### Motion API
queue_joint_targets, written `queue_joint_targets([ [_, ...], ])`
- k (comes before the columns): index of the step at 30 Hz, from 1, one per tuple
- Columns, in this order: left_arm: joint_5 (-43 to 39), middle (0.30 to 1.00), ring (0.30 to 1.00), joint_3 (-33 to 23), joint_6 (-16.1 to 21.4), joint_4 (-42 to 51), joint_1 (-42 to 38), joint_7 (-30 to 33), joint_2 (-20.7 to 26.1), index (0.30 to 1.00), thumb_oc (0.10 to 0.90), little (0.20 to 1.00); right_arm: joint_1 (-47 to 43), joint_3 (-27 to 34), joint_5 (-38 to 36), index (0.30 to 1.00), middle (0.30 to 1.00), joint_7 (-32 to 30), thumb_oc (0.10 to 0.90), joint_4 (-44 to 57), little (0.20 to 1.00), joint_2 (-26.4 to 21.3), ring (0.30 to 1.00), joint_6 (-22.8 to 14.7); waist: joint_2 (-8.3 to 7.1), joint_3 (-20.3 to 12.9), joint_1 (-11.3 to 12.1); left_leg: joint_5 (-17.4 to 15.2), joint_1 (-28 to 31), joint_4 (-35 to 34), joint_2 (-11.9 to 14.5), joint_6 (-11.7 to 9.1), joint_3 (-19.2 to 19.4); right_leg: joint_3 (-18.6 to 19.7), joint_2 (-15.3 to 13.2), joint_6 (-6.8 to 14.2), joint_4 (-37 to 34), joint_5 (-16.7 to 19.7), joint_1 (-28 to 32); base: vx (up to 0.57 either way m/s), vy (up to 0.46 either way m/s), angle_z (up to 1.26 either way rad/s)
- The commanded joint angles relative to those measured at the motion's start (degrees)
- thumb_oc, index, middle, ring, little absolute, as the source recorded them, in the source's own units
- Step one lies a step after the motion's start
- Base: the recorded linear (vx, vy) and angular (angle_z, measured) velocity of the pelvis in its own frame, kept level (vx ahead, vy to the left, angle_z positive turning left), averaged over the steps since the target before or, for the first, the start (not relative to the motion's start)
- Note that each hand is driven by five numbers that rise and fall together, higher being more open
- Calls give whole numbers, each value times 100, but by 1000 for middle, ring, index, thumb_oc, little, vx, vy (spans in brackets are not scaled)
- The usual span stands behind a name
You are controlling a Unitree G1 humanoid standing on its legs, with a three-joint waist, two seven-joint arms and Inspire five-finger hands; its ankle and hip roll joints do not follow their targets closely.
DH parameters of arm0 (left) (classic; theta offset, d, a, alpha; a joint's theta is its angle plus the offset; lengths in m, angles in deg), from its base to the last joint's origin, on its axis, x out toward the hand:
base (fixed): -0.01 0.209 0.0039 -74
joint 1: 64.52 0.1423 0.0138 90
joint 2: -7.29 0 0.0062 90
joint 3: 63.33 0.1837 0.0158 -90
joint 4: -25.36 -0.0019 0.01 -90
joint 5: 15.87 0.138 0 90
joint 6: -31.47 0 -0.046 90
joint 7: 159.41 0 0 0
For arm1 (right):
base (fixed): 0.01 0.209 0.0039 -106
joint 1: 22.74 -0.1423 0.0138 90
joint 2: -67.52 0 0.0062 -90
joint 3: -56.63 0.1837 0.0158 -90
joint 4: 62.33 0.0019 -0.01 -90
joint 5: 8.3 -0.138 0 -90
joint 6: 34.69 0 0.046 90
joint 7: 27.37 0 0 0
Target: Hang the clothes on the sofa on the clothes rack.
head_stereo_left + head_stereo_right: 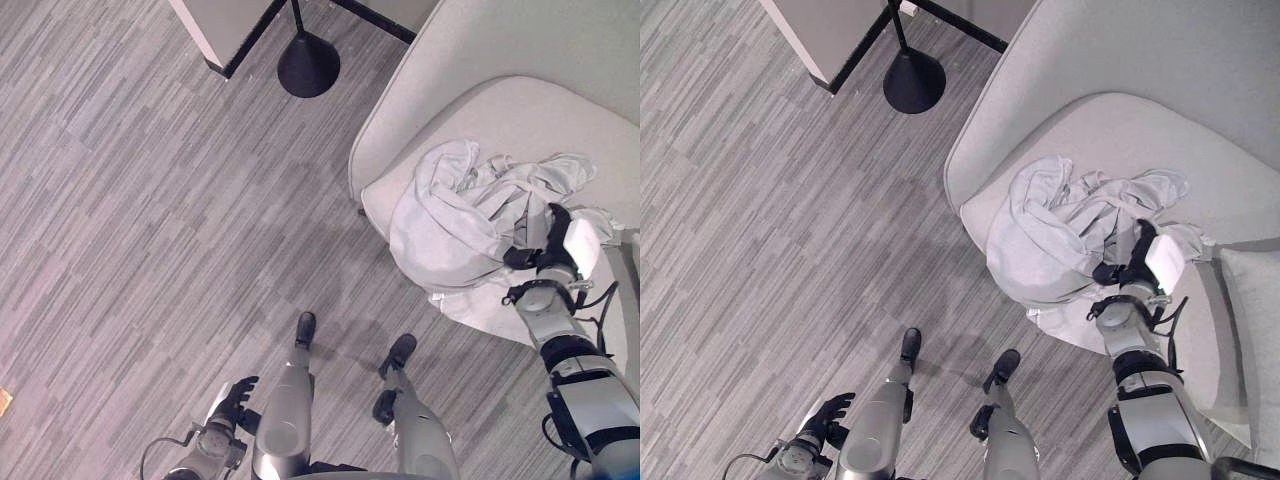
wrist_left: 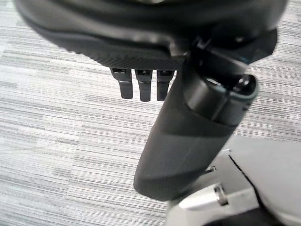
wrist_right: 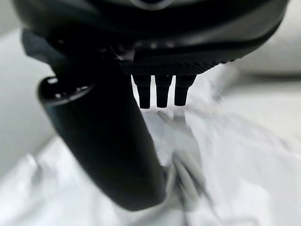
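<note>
On the sofa (image 1: 470,110), the clothes (image 1: 470,215) lie at ten o'clock from the right hand (image 1: 556,240), fingers straight and empty; the left hand (image 1: 232,400) hangs relaxed.

Grey striped carpet (image 1: 130,230) runs across the left and near side of the room. On the right sits a pale upholstered sofa (image 1: 1110,120), its curved back rising at the far right. At the far edge a black cone-shaped stand base (image 1: 308,62) stands beside a light wall corner with dark skirting.
</note>
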Motion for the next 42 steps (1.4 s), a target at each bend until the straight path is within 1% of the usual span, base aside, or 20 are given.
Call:
queue_joint_targets([
  [1,-32,900,900,558,193,-21,-160,76,-118,900,800,900,-520,-38,-1005,900,900,162,800,-426,900,-441,900,-283,163,-300,105,664,-480,-484,239,-190,-141,427,-521,399,1413,-1191,-219,-53,67,-1],
  [2,-67,900,900,649,178,77,-204,36,-30,900,800,900,-885,-75,-1595,900,900,557,800,-919,900,-572,900,-287,225,-260,173,673,-556,-484,193,-180,-132,484,-585,400,1589,-1216,-419,-62,54,-3],
  [3,-74,900,900,683,177,150,-211,20,31,900,800,900,-985,-229,-1661,900,900,727,800,-1075,900,-589,900,-235,240,-244,210,684,-590,-484,178,-175,-123,507,-609,395,1654,-1230,-493,-77,64,-8],
  [4,-100,900,900,670,168,203,-218,-14,62,900,800,900,-1047,-318,-1812,524,524,960,549,-1162,524,-566,524,-227,242,-235,224,684,-610,-484,165,-169,-103,541,-637,391,1738,-1247,-563,-48,26,-10],
  [5,-125,900,900,663,163,220,-229,-63,91,900,800,900,-1080,-380,-1955,300,300,1170,400,-1184,300,-554,300,-242,230,-232,220,686,-616,-484,161,-162,-84,586,-654,386,1789,-1265,-602,-26,17,-15],
  [8,-46,900,900,696,114,125,-250,-122,37,900,800,900,-1054,-446,-2226,300,300,1340,400,-1156,300,-384,300,-311,179,-235,183,680,-526,-484,165,-151,-27,610,-670,368,1836,-1301,-529,-1,3,-7],
  [14,131,900,900,618,94,18,-223,-117,18,900,800,900,-639,-521,-2014,300,300,1355,400,-891,300,-38,300,-364,123,-259,65,673,-362,-484,213,-174,-44,555,-602,353,1665,-1274,-254,0,0,0],
  [19,262,900,900,419,51,-296,-242,-44,-114,900,800,900,-43,-474,-1777,300,300,1226,400,-183,300,313,300,-462,-68,-357,-62,635,-194,-484,298,-221,14,565,-491,342,1395,-1201,37,-15,-11,2],
  [20,319,900,900,340,36,-311,-198,-40,-152,900,800,900,285,-385,-1649,300,300,1160,400,320,300,364,300,-493,-131,-433,-100,743,-174,-484,328,-191,54,480,-454,313,1201,-982,150,20,-32,-3],
  [21,317,900,900,338,35,-315,-188,-40,-155,900,800,900,301,-389,-1644,300,300,1160,400,333,300,366,300,-486,-152,-465,-114,606,-112,-484,342,-232,42,550,-433,353,1188,-1116,214,-50,5,-2],
  [23,400,900,900,297,18,-348,-149,-31,-155,900,800,900,437,-324,-1595,300,300,1134,400,529,300,387,300,-495,-169,-505,-118,723,-104,-484,348,-194,72,454,-412,322,1079,-933,268,0,0,0],
  [25,609,900,900,128,-5,-460,-63,-53,-161,900,800,900,901,-57,-1548,300,300,1110,400,1470,300,366,300,-637,-327,-774,-217,639,154,-484,384,-209,157,487,-344,344,761,-813,608,98,-4,-3],
  [27,622,900,900,52,-9,-457,-20,-80,-138,900,800,900,1060,62,-1544,300,300,1108,400,1721,300,338,300,-675,-365,-869,-217,609,259,-484,396,-207,170,475,-330,352,659,-783,745,104,-3,-8],
  [28,620,900,900,-120,13,-392,19,-111,-75,900,800,900,1189,287,-1602,300,300,1130,400,2299,300,272,300,-835,-465,-1130,-225,533,526,-484,397,-213,194,460,-295,377,458,-734,1074,87,0,-11],
  [31,580,900,900,-244,17,-332,20,-122,-25,900,800,900,1277,416,-1546,300,300,1128,400,2844,300,201,300,-906,-538,-1278,-217,483,699,-484,413,-226,221,479,-257,388,293,-687,1293,71,3,-7],
  [35,270,900,900,-537,46,398,83,-156,187,900,800,900,1172,691,-1404,300,300,983,400,4172,300,-70,300,-1100,-650,-1718,-153,353,999,-484,417,-234,263,548,-195,424,50,-647,1574,51,17,-5],
  [36,267,900,900,-534,35,414,88,-160,195,900,800,900,1185,701,-1399,300,300,982,400,4189,300,-68,300,-1090,-654,-1722,-155,378,980,-484,407,-224,257,542,-202,426,42,-621,1564,58,1,-4],
  [40,-461,900,900,-868,118,1872,351,-242,505,900,800,900,990,933,-1203,300,300,826,400,5212,300,-230,300,-1192,-709,-1967,-56,274,1192,-484,429,-224,276,585,-168,432,29,-689,1753,25,-2,-3],
  [41,-467,900,900,-871,101,1899,362,-246,517,900,800,900,995,938,-1199,300,300,824,400,5223,300,-226,300,-1184,-712,-1966,-61,302,1176,-484,420,-214,269,579,-175,433,29,-664,1741,42,-15,-1],
  [42,-846,900,900,-1046,158,2568,512,-289,629,900,800,900,794,1020,-1046,300,300,726,400,5543,300,-353,300,-1208,-740,-2068,7,249,1263,-484,445,-230,273,568,-146,427,29,-716,1836,0,0,0],
])
